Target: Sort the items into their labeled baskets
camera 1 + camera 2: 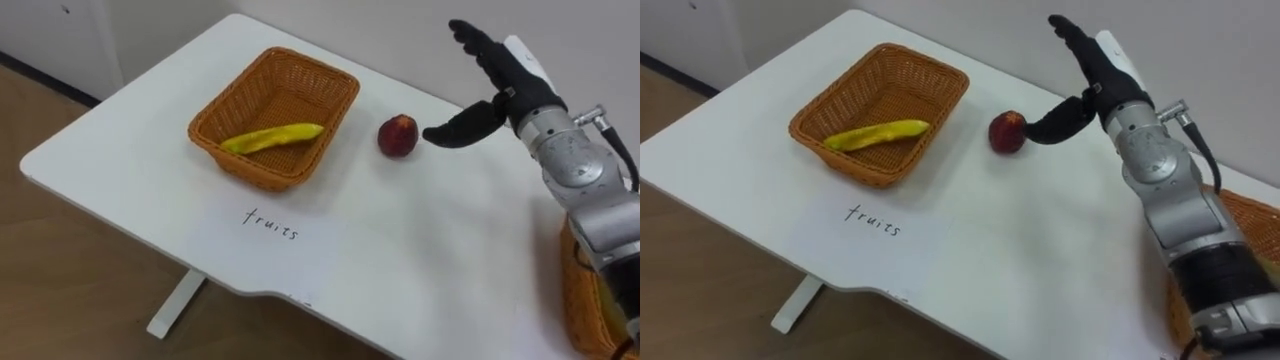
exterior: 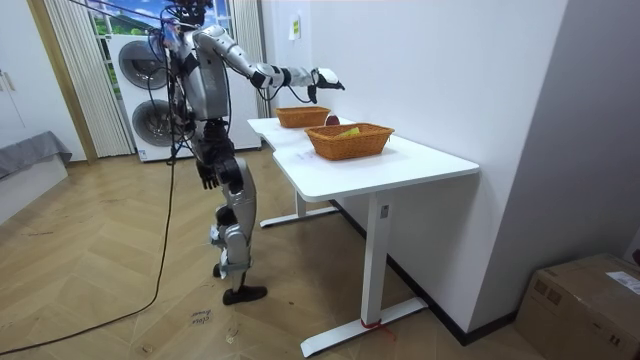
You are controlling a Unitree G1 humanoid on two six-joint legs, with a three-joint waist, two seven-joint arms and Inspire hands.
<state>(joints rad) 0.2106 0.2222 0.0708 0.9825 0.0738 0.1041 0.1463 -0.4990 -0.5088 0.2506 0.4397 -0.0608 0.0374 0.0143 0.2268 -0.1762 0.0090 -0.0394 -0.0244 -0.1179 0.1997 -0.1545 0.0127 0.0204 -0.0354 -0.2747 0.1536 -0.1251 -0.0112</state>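
A woven basket (image 1: 335,82) stands on the white table (image 1: 420,250) above a handwritten "fruits" label (image 1: 270,223). A yellow banana (image 1: 272,138) lies inside it. A red, round fruit (image 1: 398,135) sits on the table just right of this basket. My right hand (image 1: 508,82) hovers open a little to the right of the fruit and above it, fingers spread upward and thumb pointing at the fruit without touching it. In the room view I stand at the table's long front side with my right arm stretched over it, and my left hand (image 2: 207,178) hangs at my side.
A second woven basket (image 1: 1252,215) sits at the table's right end, under my right forearm. A wall runs close behind the table's far edge. In the room view, washing machines (image 2: 140,90) stand behind me.
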